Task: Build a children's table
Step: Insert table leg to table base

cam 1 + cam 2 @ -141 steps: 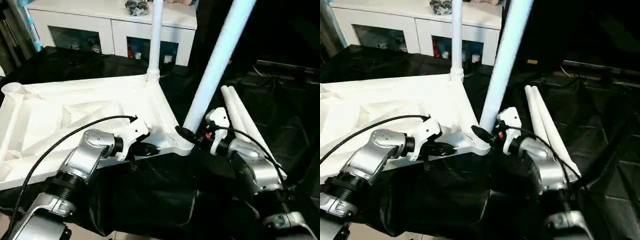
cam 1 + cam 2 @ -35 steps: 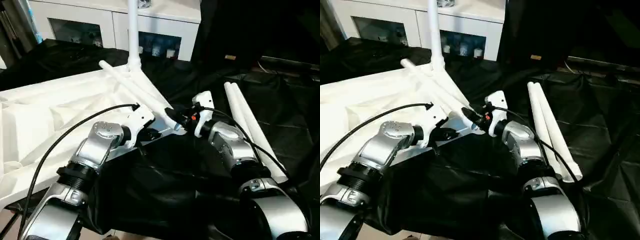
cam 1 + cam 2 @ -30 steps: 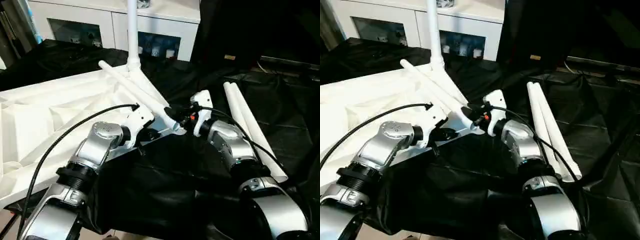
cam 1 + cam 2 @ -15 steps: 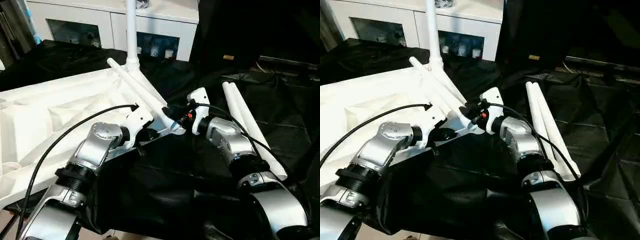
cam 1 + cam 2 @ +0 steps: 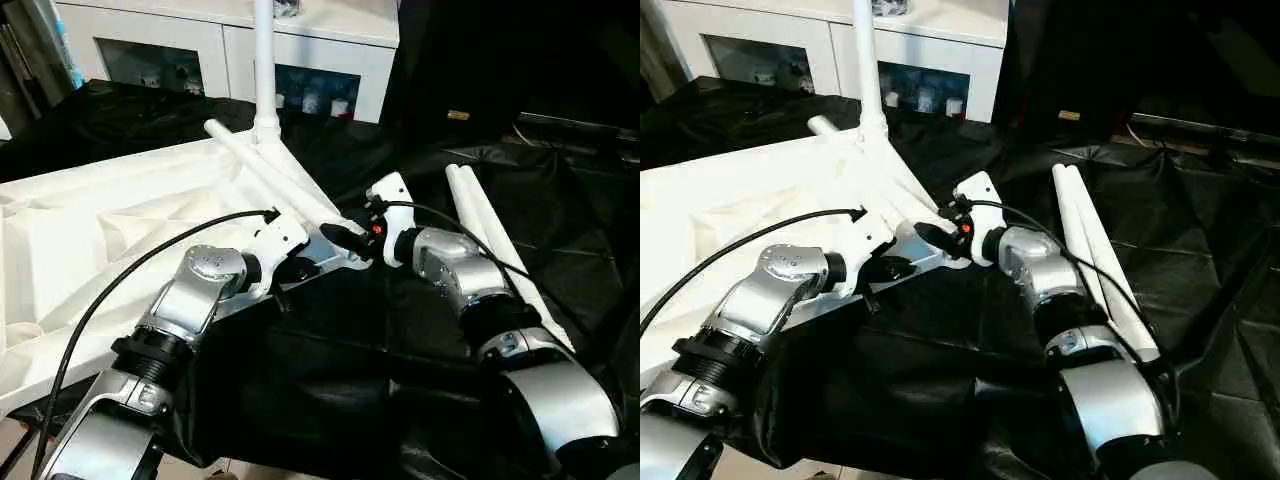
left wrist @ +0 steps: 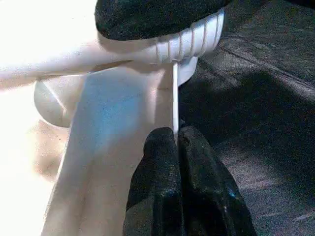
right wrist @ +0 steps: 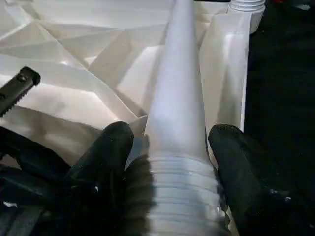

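Working on the near-corner leg, I have the children's table [image 5: 120, 215] lying upside down on the black-draped bench [image 5: 420, 180], ribbed underside up, one leg [image 5: 263, 60] already standing upright in the far corner socket. The second leg [image 5: 270, 180] lies flat across the underside, its ridged end near the near corner socket [image 5: 340, 255], not seated in it. My left end effector [image 6: 176, 147] is closed tight on a thin rib or rim edge of the tabletop beside that corner, steadying it. My right end effector [image 7: 170, 147] stands open, one finger [image 7: 110, 142] on each side of the leg just above its ridged end; from the wrist view I judge the fingers are loose around the tube, not gripping it. Two more legs [image 5: 490, 240] lie side by side on the cloth to my right, untouched. The step in hand, as I read it, is fitting this second leg. Next I would need to close on the tube near its ridges, tip it upright, line the ridged end over the round socket and press it down while my left holds the top from sliding.
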Motion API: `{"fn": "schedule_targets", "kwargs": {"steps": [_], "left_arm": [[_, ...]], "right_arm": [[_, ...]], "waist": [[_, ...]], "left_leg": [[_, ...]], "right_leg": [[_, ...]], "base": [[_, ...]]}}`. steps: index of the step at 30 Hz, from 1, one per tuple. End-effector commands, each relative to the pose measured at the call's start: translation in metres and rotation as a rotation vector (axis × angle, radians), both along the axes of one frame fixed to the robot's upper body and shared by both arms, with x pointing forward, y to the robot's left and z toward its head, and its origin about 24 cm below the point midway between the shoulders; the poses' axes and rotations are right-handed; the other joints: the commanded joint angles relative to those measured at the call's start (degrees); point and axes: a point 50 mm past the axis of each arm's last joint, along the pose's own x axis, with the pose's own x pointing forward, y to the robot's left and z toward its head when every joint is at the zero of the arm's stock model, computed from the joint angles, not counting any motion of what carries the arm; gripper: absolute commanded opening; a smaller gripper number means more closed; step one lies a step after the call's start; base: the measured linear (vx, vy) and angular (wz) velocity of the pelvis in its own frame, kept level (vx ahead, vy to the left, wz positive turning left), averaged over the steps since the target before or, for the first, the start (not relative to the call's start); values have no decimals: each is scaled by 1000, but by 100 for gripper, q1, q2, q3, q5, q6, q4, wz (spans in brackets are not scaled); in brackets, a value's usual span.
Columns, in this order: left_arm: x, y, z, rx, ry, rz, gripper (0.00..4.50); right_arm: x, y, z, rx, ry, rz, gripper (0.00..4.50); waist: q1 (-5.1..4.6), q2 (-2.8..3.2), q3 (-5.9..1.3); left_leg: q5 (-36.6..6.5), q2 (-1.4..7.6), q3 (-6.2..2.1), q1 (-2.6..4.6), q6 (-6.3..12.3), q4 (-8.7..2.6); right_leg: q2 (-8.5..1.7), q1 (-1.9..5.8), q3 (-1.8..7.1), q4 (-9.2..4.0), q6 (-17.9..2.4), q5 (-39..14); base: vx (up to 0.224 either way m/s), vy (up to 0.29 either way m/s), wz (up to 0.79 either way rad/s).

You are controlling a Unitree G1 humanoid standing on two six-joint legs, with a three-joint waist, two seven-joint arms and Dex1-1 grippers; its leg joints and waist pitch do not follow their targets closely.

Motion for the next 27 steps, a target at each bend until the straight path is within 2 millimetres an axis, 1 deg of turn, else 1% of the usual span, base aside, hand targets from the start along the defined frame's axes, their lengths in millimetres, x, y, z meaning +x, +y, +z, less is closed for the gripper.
{"fn": "schedule_targets", "kwargs": {"steps": [1, 6, 11, 12, 15, 16, 17, 18, 21, 23, 24, 25, 26, 27], "left_arm": [[2, 1, 11, -6, -64, -5, 0], [3, 3, 12, -4, -66, -2, 0], [4, 4, 13, 0, -68, -1, 0], [4, 4, 13, 1, -68, -3, 0], [4, 4, 13, 2, -67, -5, 0], [5, 4, 13, 1, -67, -5, 0], [5, 4, 13, 0, -67, -4, 0], [5, 4, 13, 0, -68, -3, 0], [5, 4, 13, 2, -70, -3, 0], [5, 4, 14, 1, -71, -2, 0], [5, 5, 14, 3, -72, -1, 0], [5, 5, 14, 4, -73, -1, 0], [6, 5, 14, 4, -73, 0, 0], [6, 6, 14, 4, -75, 1, 0]], "right_arm": [[-11, -10, -31, -91, 129, -17, 275], [-11, -9, -32, -91, 143, -18, 275], [-13, -10, -35, -109, 180, 4, 275], [-14, -10, -36, -127, 194, 18, 275], [-13, -12, -37, -150, 209, 6, 275], [-12, -12, -35, -138, 220, 4, 297], [-12, -12, -34, -126, 220, 2, 310], [-11, -12, -33, -129, 216, 2, 310], [-9, -13, -32, -159, 193, -17, 337], [-9, -13, -32, -166, 184, -24, 337], [-9, -13, -32, -163, 183, -27, 337], [-8, -13, -32, -163, 183, -28, 337], [-8, -12, -31, -162, 177, -21, 337], [-8, -12, -30, -150, 172, -19, 337]], "waist": [[70, 68, -436], [66, 70, -440], [64, 74, -435], [65, 94, -442], [61, 80, -442], [57, 80, -442], [57, 77, -437], [63, 84, -434], [71, 83, -445], [78, 68, -449], [73, 64, -434], [77, 77, -434], [77, 68, -433], [80, 73, -425]], "left_leg": [[94, 108, 17, 1, 487, -315], [124, 108, 17, 0, 500, -311], [75, 110, 15, 1, 498, -314], [92, 109, 12, -2, 492, -307], [119, 107, 11, -1, 485, -306], [109, 106, 11, 0, 485, -307], [43, 108, 13, 2, 472, -309], [13, 111, 14, 7, 460, -311], [99, 103, 17, -2, 426, -298], [137, 101, 14, -10, 438, -294], [102, 102, 16, -10, 438, -302], [-18, 106, 17, -1, 412, -302], [-64, 110, 17, -5, 391, -304], [-117, 111, 16, -5, 375, -309]], "right_leg": [[-429, 421, 233, -260, -1792, 738], [-425, 423, 232, -253, -1805, 784], [-425, 422, 230, -259, -1813, 719], [-427, 427, 230, -250, -1824, 762], [-426, 428, 229, -247, -1830, 807], [-423, 426, 230, -248, -1835, 793], [-426, 423, 230, -256, -1833, 701], [-428, 419, 231, -261, -1831, 662], [-424, 421, 231, -246, -1852, 758], [-425, 430, 235, -232, -1829, 866], [-424, 418, 231, -246, -1821, 790], [-436, 416, 232, -258, -1804, 617], [-435, 416, 236, -260, -1790, 567], [-436, 412, 237, -268, -1771, 487]], "base": [[0, 0, 0], [0, 0, 0], [0, 0, 0], [0, 0, 0], [0, 0, 0], [0, 0, 0], [0, 0, 0], [0, 0, 0], [0, 0, 0], [0, 0, 0], [0, 0, 0], [0, 0, 0], [0, 0, 0], [0, 0, 0]]}}
